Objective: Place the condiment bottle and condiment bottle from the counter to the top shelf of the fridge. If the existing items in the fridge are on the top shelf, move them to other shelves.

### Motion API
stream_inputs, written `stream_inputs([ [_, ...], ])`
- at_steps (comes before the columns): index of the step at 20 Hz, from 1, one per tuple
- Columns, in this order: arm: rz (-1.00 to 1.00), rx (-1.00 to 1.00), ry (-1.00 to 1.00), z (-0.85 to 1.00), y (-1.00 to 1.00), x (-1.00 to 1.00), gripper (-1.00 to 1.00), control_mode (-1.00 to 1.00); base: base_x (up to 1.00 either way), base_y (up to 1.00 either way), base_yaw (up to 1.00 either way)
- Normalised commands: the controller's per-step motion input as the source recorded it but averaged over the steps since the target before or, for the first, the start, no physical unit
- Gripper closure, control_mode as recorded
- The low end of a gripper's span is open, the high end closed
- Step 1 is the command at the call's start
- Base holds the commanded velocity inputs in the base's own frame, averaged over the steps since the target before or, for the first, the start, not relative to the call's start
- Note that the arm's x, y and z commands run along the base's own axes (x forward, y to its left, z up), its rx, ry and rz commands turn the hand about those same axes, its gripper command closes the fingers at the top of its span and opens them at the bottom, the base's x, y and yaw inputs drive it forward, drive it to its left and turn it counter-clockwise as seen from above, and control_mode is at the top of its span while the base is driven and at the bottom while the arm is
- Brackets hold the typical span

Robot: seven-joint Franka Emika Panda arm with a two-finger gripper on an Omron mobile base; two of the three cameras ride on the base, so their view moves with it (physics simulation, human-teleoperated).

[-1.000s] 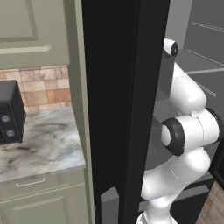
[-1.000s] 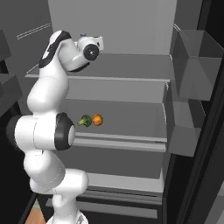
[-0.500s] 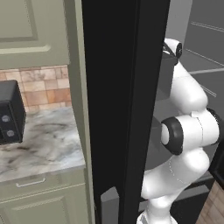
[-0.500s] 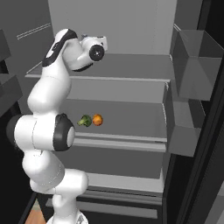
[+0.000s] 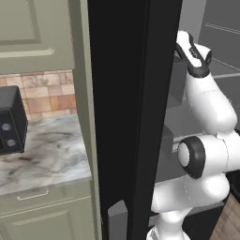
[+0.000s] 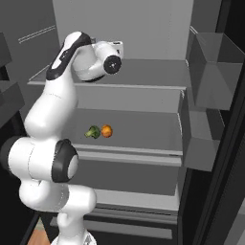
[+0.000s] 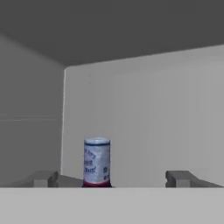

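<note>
In the hand view one condiment bottle (image 7: pixel 96 162) stands upright ahead of my gripper (image 7: pixel 111 179), against the fridge's grey back wall. Its capped neck and label show, and its base is hidden. The fingertips (image 7: pixel 43 178) stand wide apart on either side and do not touch it, so the gripper is open. In the right base view my hand (image 6: pixel 107 57) hovers over the left part of the top shelf (image 6: pixel 153 79) of the fridge (image 6: pixel 143 28). The broccoli floret (image 6: pixel 92 132) and the orange vegetable (image 6: pixel 106 130) lie side by side on the shelf below (image 6: pixel 143 143).
Grey door bins (image 6: pixel 210 72) hang at the right of the open fridge. In the left base view the fridge's black side (image 5: pixel 131 117) stands between the marble counter (image 5: pixel 47 154), which carries a black microwave (image 5: pixel 9 119), and my arm (image 5: pixel 206 98).
The jaws are still open wide and do not hold the bottle, which still stands on its own. The hand has drawn back a little to the right along the top shelf.
</note>
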Motion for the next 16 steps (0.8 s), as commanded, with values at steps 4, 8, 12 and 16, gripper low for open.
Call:
stream_inputs([
  [4, 0.00, 0.06, -0.08, 0.19, -0.82, -1.00, -1.00, -1.00, 0.00, 0.00, 0.00],
  [8, 0.00, 0.03, -0.10, 0.35, -0.67, -1.00, -1.00, -1.00, 0.00, 0.00, 0.00],
  [12, 0.00, 0.02, -0.12, 0.51, -0.48, -1.00, -1.00, -1.00, 0.00, 0.00, 0.00],
  [16, 0.04, -0.07, -0.25, 0.23, -0.40, -1.00, -1.00, -1.00, 0.00, 0.00, 0.00],
])
